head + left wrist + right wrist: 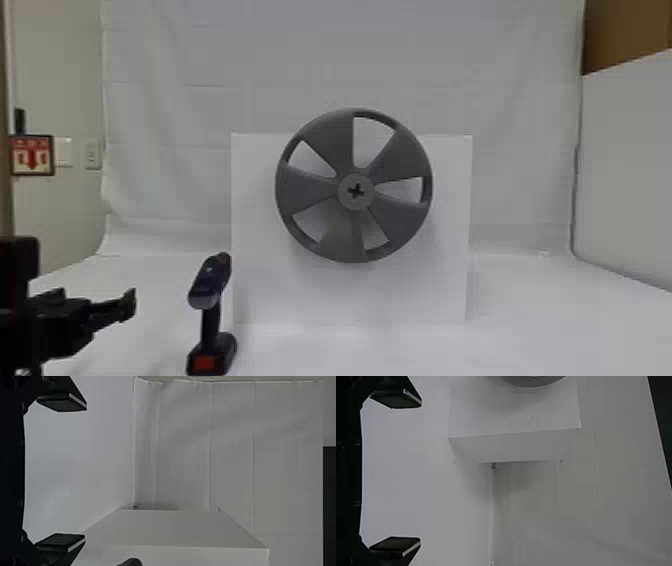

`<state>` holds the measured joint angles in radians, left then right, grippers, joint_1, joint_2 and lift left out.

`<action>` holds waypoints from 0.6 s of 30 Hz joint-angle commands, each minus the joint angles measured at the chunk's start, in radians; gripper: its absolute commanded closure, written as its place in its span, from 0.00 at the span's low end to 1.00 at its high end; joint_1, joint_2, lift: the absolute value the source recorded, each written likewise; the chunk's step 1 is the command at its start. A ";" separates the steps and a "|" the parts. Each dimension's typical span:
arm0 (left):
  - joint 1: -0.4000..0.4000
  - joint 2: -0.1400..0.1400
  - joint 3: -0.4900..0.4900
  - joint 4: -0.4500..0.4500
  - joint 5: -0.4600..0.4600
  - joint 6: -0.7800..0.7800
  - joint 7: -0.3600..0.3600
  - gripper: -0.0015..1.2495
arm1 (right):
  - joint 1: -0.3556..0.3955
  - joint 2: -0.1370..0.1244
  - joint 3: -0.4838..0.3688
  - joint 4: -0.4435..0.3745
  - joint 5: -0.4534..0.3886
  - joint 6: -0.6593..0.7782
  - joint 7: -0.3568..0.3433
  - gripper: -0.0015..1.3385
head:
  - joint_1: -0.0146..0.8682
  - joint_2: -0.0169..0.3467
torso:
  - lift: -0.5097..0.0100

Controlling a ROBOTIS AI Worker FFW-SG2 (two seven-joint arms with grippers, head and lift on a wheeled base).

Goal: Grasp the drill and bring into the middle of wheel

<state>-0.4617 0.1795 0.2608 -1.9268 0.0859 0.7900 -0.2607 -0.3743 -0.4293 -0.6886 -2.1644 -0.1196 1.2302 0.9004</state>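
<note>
— Please, where is the drill?
— The drill (211, 282) stands upright on the white worktop (550, 325), to the left in the head view. On its black foot I see a red patch.

— And the wheel?
— The grey wheel (325, 140) is upright, to the right of the drill and higher. It has five broad spokes, and in its middle there is a dark cross shape. Behind it is the white box (270, 300), and the drill is near the left edge of this box.

— How are your pincers?
— My left pincer (95, 300) is at the left of the drill, and they are apart. Its two fingers stand wide from each other. My right pincer (420, 471) has its fingers equally wide, in the right wrist view.

— What is farther?
— A white cloth (165, 110) hangs behind the box. At the far left, a red and white sign (32, 155) is on the wall (60, 75), beside a switch plate (92, 154). At the upper right, I see a brown panel (620, 35).
</note>
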 commanded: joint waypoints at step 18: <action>0.002 0.000 0.006 0.000 0.003 -0.002 0.000 0.11 | -0.002 0.007 -0.006 0.000 0.002 0.000 0.000 0.06 | 0.08 0.13 | 0.21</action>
<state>-0.4606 0.1795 0.2659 -1.9267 0.0879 0.7886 -0.2607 -0.3743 -0.4252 -0.6927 -2.1642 -0.1181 1.2303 0.9004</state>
